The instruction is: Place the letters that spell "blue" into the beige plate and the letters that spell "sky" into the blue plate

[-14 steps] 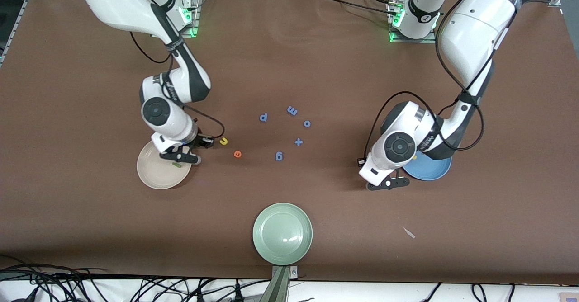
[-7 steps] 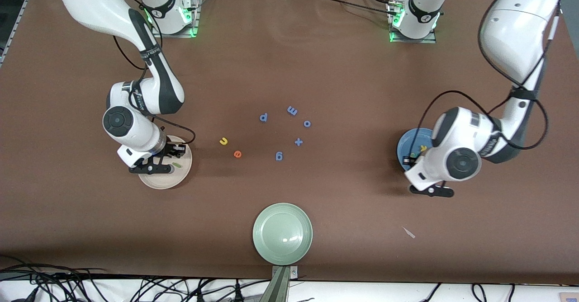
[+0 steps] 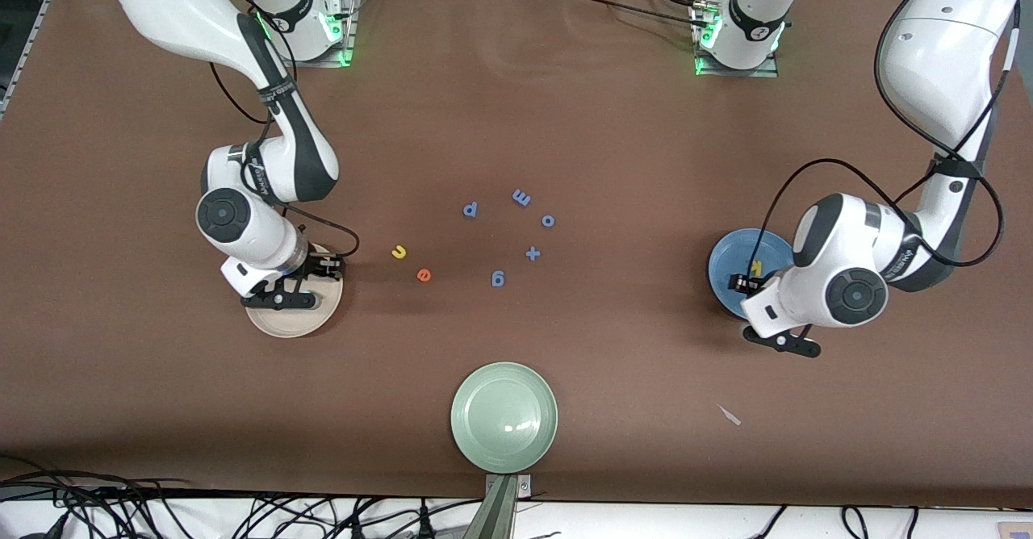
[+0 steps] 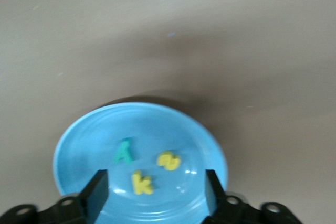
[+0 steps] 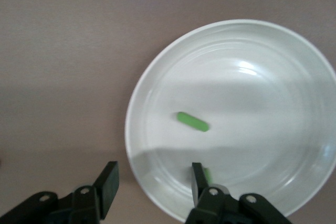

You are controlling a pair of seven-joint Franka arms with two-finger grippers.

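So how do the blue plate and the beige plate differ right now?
The blue plate holds three letters: a teal y, a yellow s and a yellow k. The beige plate shows one green bar, with another green bit partly hidden by a finger. The blue plate sits toward the left arm's end of the table, the beige toward the right arm's end. Both are round and rimmed, each under an open gripper: left gripper, right gripper.

Plates: three. One beige plate (image 3: 286,325), one blue plate (image 3: 730,269), one pale green plate (image 3: 504,418).

Letters in blue plate: three. Teal y (image 4: 124,151), yellow s (image 4: 169,161), yellow k (image 4: 142,183).

Beige plate: one green bar (image 5: 192,121).

Loose on table: yellow u (image 3: 399,252), orange e (image 3: 424,275), five blue letters (image 3: 498,279).
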